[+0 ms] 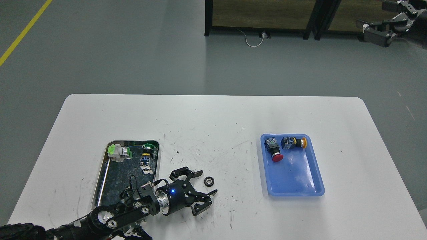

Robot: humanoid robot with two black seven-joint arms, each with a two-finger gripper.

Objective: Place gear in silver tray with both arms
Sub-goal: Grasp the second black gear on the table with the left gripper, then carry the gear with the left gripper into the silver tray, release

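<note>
Head view: left gripper (207,182) is spread wide on the table (213,113), gear (208,181) sat between its fingertips, untouched, silver tray (100,186) just behind. Right gripper (377,30) is raised far off, looks parted.

Left arm (133,208) showing black links, silver ribbed joints, looping black cables; blue light glowing near clawed left gripper (205,183). Right gripper (383,28) showing black, angular.

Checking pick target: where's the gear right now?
Head view: the gear lies on the white table, just right of the silver tray, between the open fingers of the left tool.
</note>
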